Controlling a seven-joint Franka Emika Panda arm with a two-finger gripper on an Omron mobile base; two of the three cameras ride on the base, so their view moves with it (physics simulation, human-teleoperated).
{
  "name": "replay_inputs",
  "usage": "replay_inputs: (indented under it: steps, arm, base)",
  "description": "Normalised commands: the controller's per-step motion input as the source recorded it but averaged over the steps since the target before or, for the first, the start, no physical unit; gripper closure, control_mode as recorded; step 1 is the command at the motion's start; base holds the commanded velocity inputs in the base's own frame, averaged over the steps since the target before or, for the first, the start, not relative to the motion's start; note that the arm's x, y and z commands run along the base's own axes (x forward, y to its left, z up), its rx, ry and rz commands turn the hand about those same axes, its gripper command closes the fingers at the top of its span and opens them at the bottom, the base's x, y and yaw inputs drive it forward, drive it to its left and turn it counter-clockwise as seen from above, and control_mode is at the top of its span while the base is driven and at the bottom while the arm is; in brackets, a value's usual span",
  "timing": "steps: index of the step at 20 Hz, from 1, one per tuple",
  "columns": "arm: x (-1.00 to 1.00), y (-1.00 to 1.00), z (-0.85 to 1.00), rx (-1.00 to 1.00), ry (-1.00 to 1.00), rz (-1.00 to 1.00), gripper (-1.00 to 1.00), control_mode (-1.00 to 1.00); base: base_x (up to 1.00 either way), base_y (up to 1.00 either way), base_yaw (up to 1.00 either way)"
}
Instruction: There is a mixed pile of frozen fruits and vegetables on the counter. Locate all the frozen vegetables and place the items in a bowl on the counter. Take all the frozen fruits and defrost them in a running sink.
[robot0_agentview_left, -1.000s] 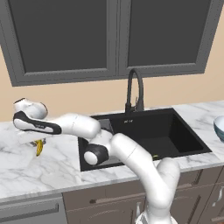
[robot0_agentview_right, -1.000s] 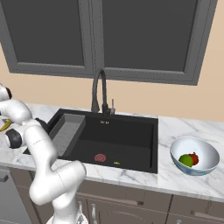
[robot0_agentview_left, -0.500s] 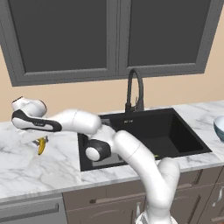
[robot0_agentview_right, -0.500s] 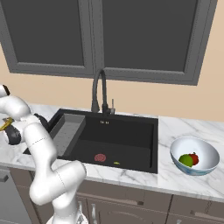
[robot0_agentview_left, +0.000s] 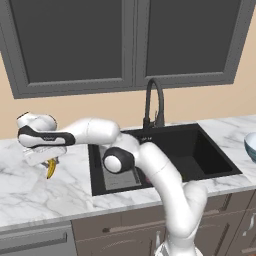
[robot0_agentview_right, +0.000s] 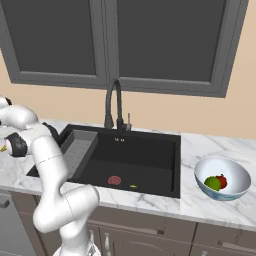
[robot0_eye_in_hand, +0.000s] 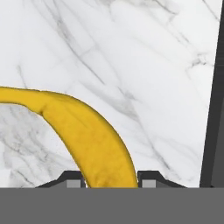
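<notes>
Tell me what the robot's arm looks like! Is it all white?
Mostly white. The arm is made of smooth, rounded, tube-like segments with dark round caps at the joints. A black band with small pale lettering runs along the hand. The gripper ends in two small dark fingers. No loose cables show.

**Colours and patterns at the sink**

The banana (robot0_eye_in_hand: 94, 140) is deep yellow. The counter (robot0_agentview_left: 30, 195) is white marble with grey veins. The sink (robot0_agentview_right: 145, 165) is black, with a grey ribbed tray (robot0_agentview_right: 77, 147) and a reddish drain (robot0_agentview_right: 114, 180). The bowl (robot0_agentview_right: 235, 187) is pale blue-white and holds green and red pieces.
</notes>
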Motion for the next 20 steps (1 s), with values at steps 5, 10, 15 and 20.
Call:
replay_inputs:
  steps: [5, 10, 15, 20]
  arm:
    - [-0.15, -0.47, -0.17, 0.16, -0.05, 0.0, 1.0, -1.0]
    - [-0.11, -0.44, -0.06, 0.17, -0.03, -0.01, 1.0, -1.0]
    - [-0.11, -0.39, 0.12, 0.14, -0.01, -0.03, 1.0, -1.0]
    - [-0.11, -0.34, 0.32, 0.08, -0.01, -0.03, 1.0, -1.0]
  base:
    - [0.0, 0.0, 0.0]
    - [0.0, 0.0, 0.0]
    - [0.0, 0.0, 0.0]
    - [0.0, 0.0, 0.0]
